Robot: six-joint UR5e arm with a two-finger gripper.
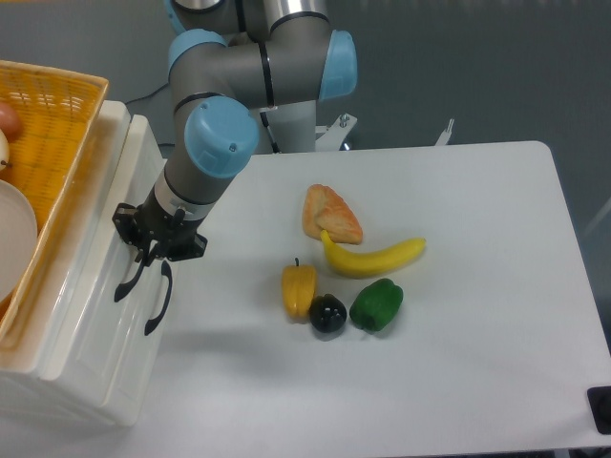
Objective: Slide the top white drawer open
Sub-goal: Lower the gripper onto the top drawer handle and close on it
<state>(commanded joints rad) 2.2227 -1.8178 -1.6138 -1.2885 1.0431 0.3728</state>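
The white cabinet stands at the left edge of the table, seen from above. The top white drawer point(103, 224) shows its glossy front and a curved black handle point(127, 280). My gripper point(153, 254) hangs against that front, its fingers shut on the upper end of this handle. A second black handle point(158, 303), on the lower drawer, sits just right of it, below the gripper. The fingertips are partly hidden by the gripper body.
An orange woven basket point(57, 105) holding a white dish point(14, 239) sits on top of the cabinet. On the table to the right lie a pastry point(332, 215), banana point(374, 256), yellow pepper point(299, 289), dark round fruit point(327, 313) and green pepper point(376, 304).
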